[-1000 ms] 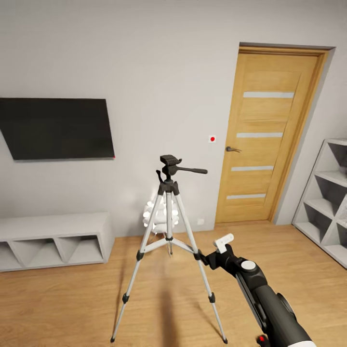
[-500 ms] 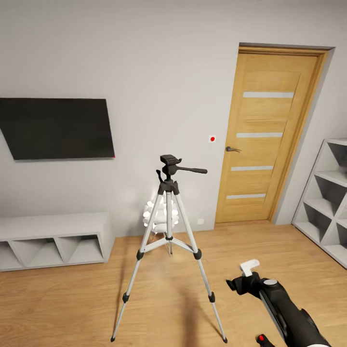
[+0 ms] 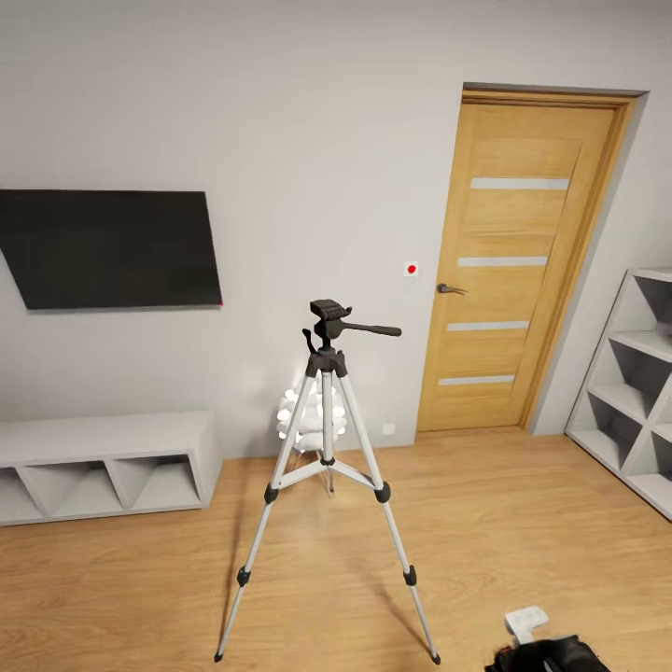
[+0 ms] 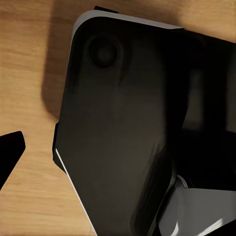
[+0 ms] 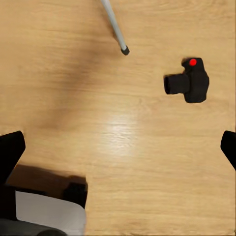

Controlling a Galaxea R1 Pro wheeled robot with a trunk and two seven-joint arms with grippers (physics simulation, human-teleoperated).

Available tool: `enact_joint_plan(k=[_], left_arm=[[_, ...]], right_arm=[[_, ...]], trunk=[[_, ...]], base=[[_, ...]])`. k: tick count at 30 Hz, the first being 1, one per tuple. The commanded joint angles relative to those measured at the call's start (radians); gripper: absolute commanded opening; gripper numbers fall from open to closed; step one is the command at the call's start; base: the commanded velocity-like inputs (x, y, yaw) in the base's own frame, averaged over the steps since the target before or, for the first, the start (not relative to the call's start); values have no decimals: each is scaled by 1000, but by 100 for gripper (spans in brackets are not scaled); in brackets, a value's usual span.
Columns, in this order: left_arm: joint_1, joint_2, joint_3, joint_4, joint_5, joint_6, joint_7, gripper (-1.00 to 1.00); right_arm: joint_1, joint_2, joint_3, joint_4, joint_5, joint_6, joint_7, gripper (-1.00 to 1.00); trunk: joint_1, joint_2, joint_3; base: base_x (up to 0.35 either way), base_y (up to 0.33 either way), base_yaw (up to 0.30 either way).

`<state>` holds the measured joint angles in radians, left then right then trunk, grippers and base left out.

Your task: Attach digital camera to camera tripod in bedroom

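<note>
Tripod [image 3: 327, 467] upright on wood floor [image 3: 523, 523] before lit white lamp [image 3: 313, 411], digital camera [image 5: 189, 81] lying on floor near one tripod foot, right gripper [image 5: 118, 147] spread wide and empty above it, left gripper's [image 4: 10, 150] state perhaps unreadable, shelf [image 3: 635, 383] compartments apparently bare.

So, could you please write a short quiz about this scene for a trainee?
1. True or false: the digital camera lies on the wood floor.
2. What stands behind the camera tripod? A) white spiky-ball lamp B) chair C) plant
3. Fill in: the tripod head carries ____ yet.

Key: 1 true. 2 A. 3 nothing; the camera is on the floor near a tripod foot, below the open fingers of the right gripper.
</note>
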<state>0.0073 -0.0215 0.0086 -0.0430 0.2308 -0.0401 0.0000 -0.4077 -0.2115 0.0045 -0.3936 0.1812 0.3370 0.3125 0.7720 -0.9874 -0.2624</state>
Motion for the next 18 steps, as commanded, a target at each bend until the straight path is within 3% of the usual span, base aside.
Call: enact_joint_plan(k=[1, 7, 15, 18], left_arm=[[0, 0, 0, -1, 6, -1, 0, 100], [0, 0, 1, -1, 7, -1, 0, 100], [0, 0, 2, -1, 8, -1, 0, 100], [0, 0, 2, -2, 8, -1, 0, 100]], right_arm=[[0, -1, 0, 32, 9, -11, 5, 100], [0, 0, 1, 232, 11, -105, 2, 100], [-4, 0, 2, 405, 6, -190, 1, 100], [-7, 0, 1, 416, 5, -199, 1, 100]], trunk=[[0, -1, -1], [0, -1, -1], [0, -1, -1], [0, -1, -1]], base=[[0, 0, 0], [0, 0, 0], [0, 0, 0], [0, 0, 0]])
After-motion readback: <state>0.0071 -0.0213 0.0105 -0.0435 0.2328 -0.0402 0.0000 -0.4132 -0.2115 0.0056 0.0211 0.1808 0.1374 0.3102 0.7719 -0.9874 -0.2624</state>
